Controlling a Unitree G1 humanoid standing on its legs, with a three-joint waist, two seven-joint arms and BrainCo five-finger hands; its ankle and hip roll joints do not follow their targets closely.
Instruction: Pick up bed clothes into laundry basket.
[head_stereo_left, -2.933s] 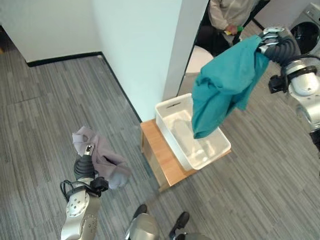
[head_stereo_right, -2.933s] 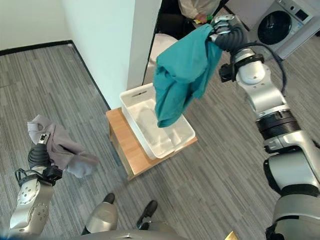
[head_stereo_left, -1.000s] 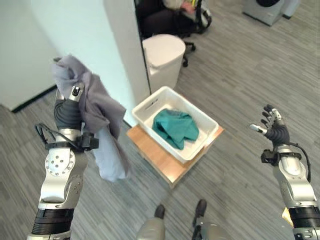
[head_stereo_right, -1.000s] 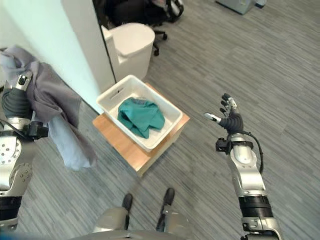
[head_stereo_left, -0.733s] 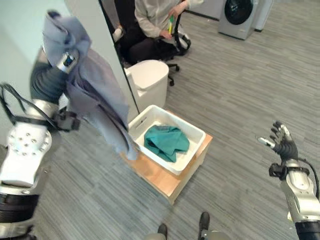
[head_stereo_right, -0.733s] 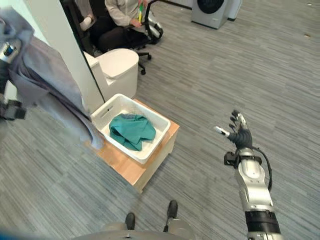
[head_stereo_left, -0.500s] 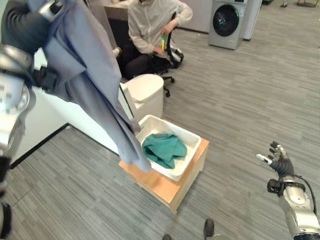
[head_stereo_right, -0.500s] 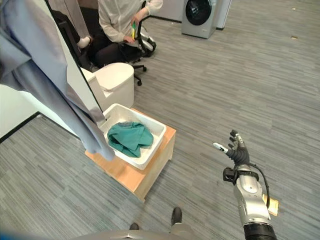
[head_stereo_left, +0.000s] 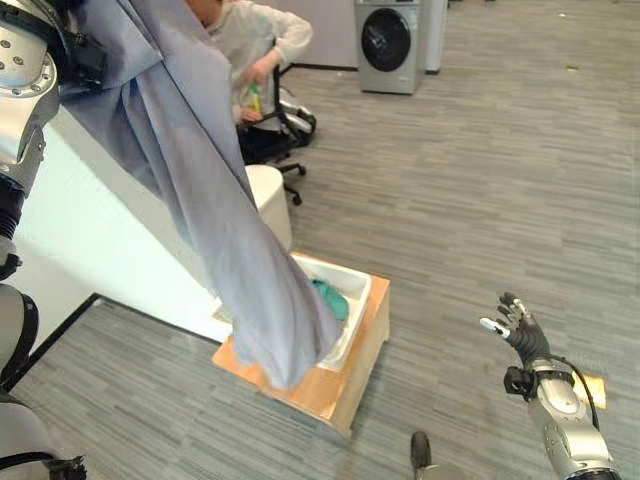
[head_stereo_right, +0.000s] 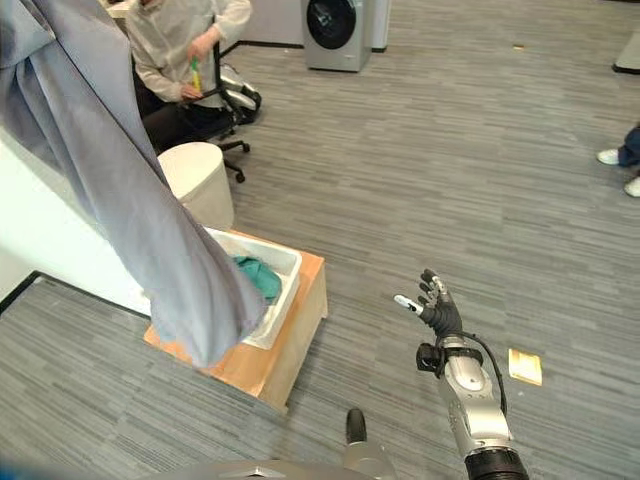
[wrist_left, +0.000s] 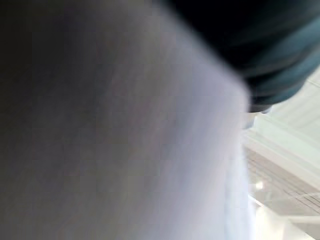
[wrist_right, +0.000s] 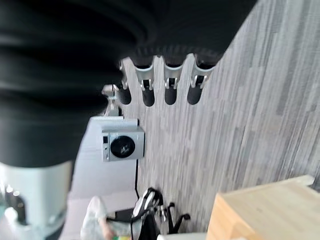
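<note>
A long grey cloth (head_stereo_left: 200, 200) hangs from my raised left hand (wrist_left: 280, 45) at the upper left. Its lower end (head_stereo_right: 205, 330) dangles in front of the near side of the white laundry basket (head_stereo_left: 355, 300). In the left wrist view the cloth lies right over the hand. A teal garment (head_stereo_right: 258, 276) lies inside the basket, which sits on a low wooden stand (head_stereo_left: 350, 385). My right hand (head_stereo_right: 437, 312) is held out low on the right, well clear of the basket, open with spread fingers (wrist_right: 171, 85) and holding nothing.
A white wall (head_stereo_left: 90, 230) stands just left of the basket, with a white bin (head_stereo_right: 195, 180) behind it. A seated person (head_stereo_right: 185, 40) on an office chair and a washing machine (head_stereo_left: 385, 30) are further back. Someone's shoes (head_stereo_right: 620, 165) show at the right edge.
The camera has swung, so the whole scene has shifted left. My left arm has lifted the grey cloth higher, and its lower end now hangs over the basket's near side. The right hand has opened.
</note>
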